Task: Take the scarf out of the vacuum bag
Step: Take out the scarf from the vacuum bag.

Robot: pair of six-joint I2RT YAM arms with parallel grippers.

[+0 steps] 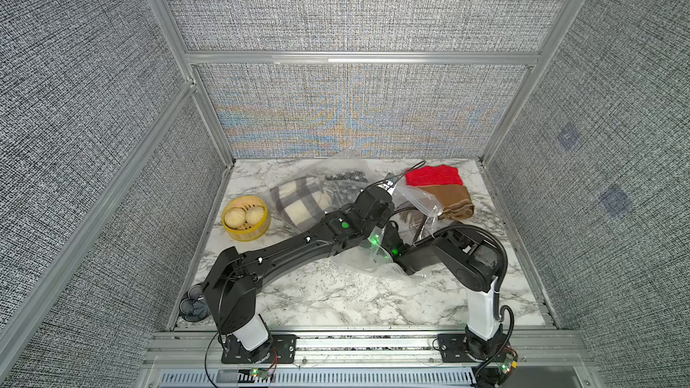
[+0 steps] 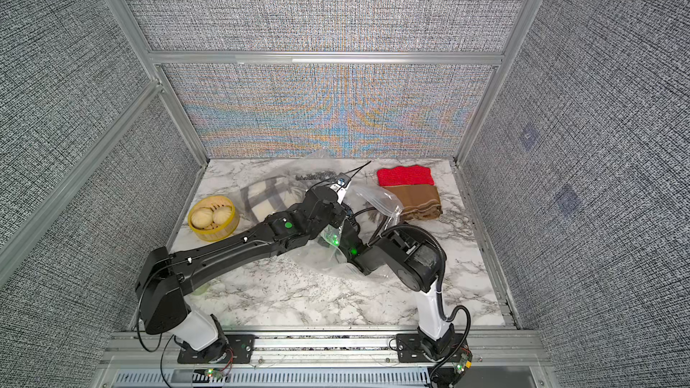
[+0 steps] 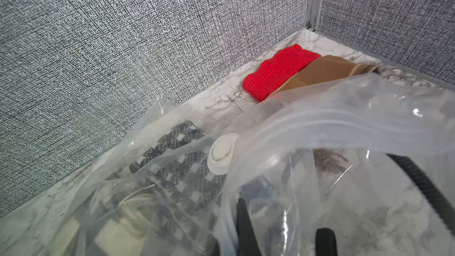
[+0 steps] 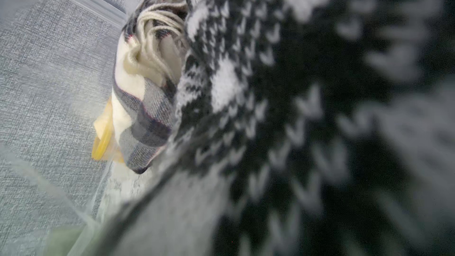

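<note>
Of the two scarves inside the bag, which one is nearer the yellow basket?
The plaid cream-and-grey scarf, beside the basket; the black-and-white knit one lies farther back.

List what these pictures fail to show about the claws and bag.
Right claw: in both top views hidden under the left arm and the vacuum bag; in the right wrist view the blurred knit scarf fills most of the frame.
Left claw: in the left wrist view its fingertips veiled by bag plastic, cut by the edge; grip unclear.
Dark round things, in a top view: half behind the left arm, too small to name.
</note>
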